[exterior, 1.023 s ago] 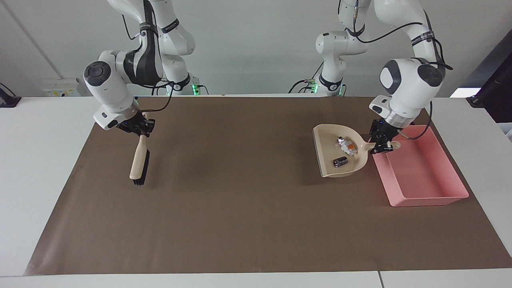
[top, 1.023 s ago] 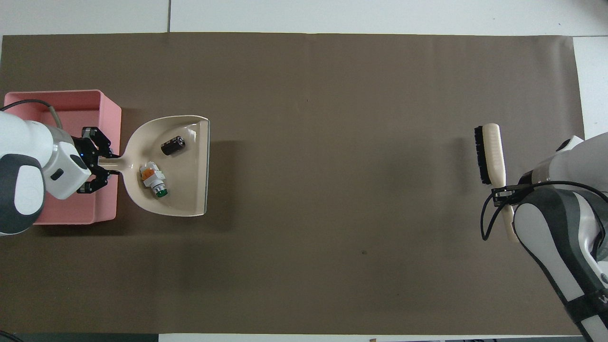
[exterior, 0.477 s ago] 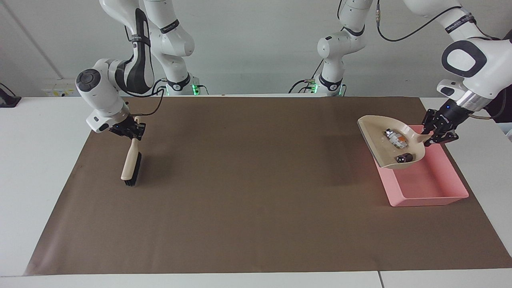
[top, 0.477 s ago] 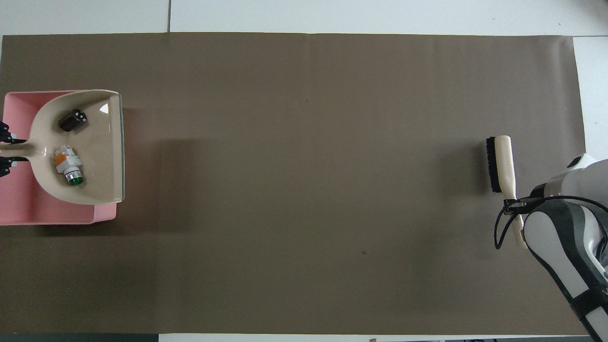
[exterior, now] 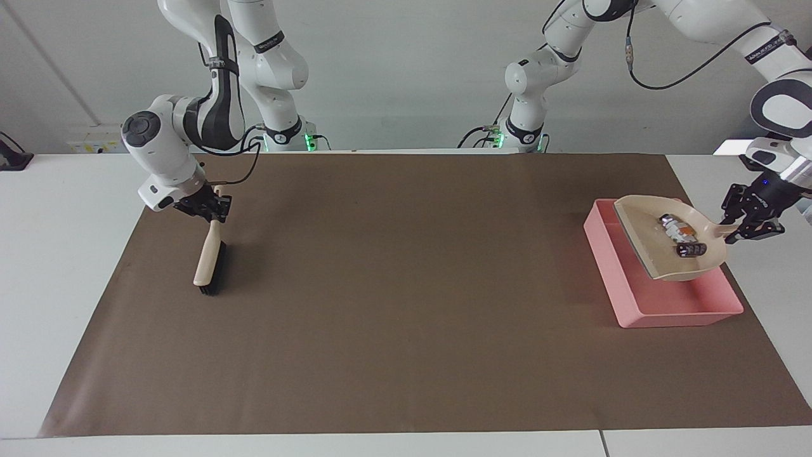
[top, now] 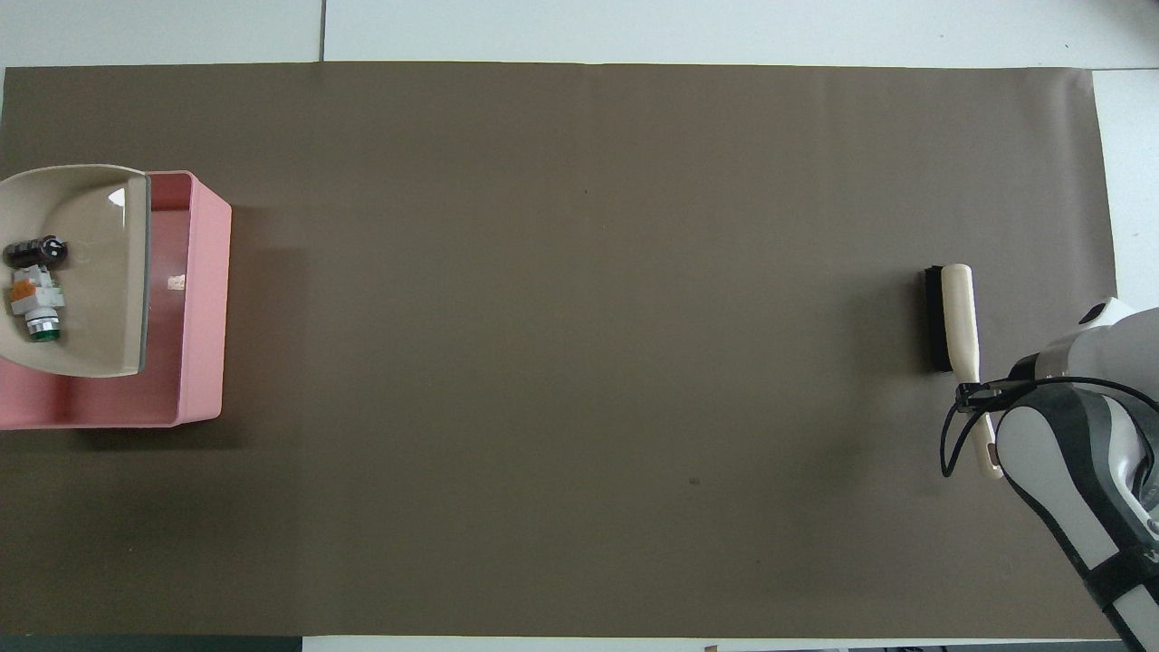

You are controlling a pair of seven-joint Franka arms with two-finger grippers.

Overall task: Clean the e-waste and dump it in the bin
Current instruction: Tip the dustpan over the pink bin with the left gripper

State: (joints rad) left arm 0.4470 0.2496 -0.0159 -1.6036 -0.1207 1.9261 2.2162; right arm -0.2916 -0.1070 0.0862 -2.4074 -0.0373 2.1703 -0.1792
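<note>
Two tiny battery-like cylinders (exterior: 682, 236) ride our beige plastic dustpan (exterior: 672, 249), now moved over the shallow pink plastic tray (exterior: 672, 304). Our left claw (exterior: 748, 222) pinches its handle; tipping comes next. Our right claw (exterior: 206, 208) is opening around the cream-handled black-bristled brush (exterior: 210, 263).

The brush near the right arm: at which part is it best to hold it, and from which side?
Grip the brush by its pale handle end, from above, as the right pincer does: the handle is narrow and points toward the robots, while the dark bristles rest on the brown mat.

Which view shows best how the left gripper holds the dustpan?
The facing view: the left gripper clamps the dustpan by its handle, above the pink bin. The overhead view shows the pan but cuts off the gripper.
</note>
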